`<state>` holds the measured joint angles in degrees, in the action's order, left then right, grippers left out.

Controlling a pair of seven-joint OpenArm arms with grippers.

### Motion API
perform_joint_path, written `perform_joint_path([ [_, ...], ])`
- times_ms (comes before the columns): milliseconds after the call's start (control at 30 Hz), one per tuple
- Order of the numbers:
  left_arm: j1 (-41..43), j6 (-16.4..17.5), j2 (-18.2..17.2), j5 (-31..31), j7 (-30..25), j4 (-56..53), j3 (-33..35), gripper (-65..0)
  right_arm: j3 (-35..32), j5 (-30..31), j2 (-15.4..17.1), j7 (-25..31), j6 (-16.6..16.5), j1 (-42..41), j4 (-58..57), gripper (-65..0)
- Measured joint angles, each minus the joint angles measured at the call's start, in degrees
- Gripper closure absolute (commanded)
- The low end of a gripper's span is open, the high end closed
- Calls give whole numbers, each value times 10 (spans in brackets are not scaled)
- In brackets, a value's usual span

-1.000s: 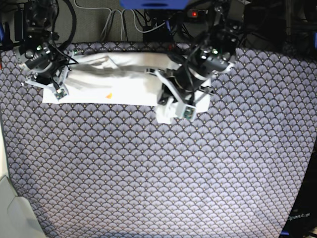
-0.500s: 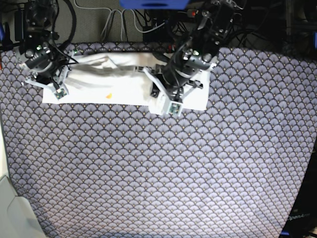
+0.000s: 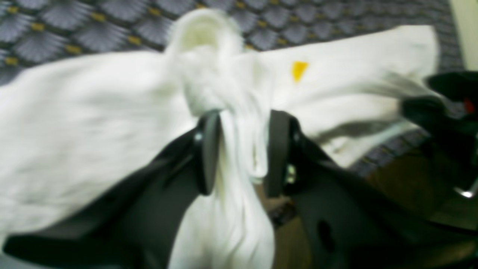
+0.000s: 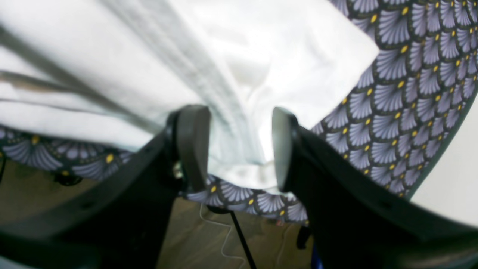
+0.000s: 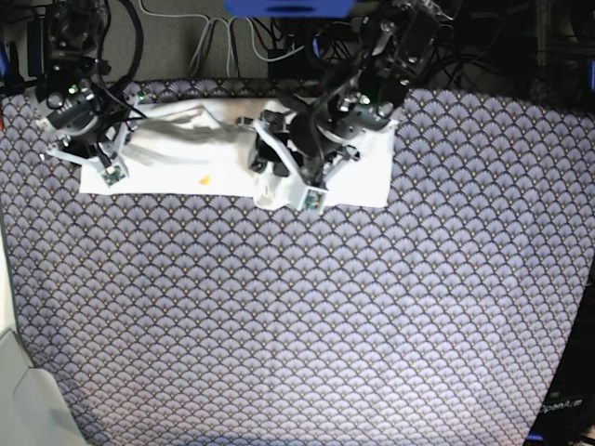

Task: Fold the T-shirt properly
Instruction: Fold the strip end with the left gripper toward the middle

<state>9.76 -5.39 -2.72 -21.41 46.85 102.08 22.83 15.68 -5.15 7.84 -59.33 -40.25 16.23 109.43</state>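
Since a second ago the left gripper (image 3: 241, 149) has travelled along the far edge of the cloth toward the middle, dragging a bunch of fabric with it. Its two dark pads (image 3: 207, 149) stand apart, with a gathered rope of the large white cotton T-shirt (image 3: 93, 123) hanging between them; whether the pads press the cloth or merely flank it cannot be told, as the view is blurred. A raised loop of fabric stands just beyond the fingertips, and a small yellow printed mark (image 3: 298, 69) shows on the flat cloth further out.

The right gripper (image 4: 233, 147) sits at the other end of the garment. Its pads (image 4: 192, 142) stand apart astride a folded hem of the T-shirt (image 4: 261, 56), with a gap visible on one side; no firm clamp on the cloth is evident.

From the base view, the T-shirt (image 5: 177, 163) lies as a long white band along the far edge of the purple fan-patterned tablecloth (image 5: 297, 325), the left gripper (image 5: 297, 186) over its middle and the right gripper (image 5: 102, 163) at its end.
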Motion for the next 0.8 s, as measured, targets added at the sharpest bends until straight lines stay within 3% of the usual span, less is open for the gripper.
perform_joint_path([
  [233,2,2,-10,-28,2,37,-7,-315,0,0,0,0,0,0,0,-285],
  [333,3,2,-43,-56,0,77,-38,-316,4,0,1,0,0,0,1,-285],
  [533,28,-2,-118,-210,5,95,-156,-313,7,2,5,3,0,-6,25,-286],
  [667,21,-3,-149,-230,-7,54,-229,-309,41,-1,5,-2,0,-12,32,-287],
  [733,28,-2,-155,-224,-6,22,-245,-254,57,3,5,1,0,-20,32,-288],
  [800,32,-3,-155,-212,2,-9,-245,-140,76,7,4,-3,0,-29,32,-288],
])
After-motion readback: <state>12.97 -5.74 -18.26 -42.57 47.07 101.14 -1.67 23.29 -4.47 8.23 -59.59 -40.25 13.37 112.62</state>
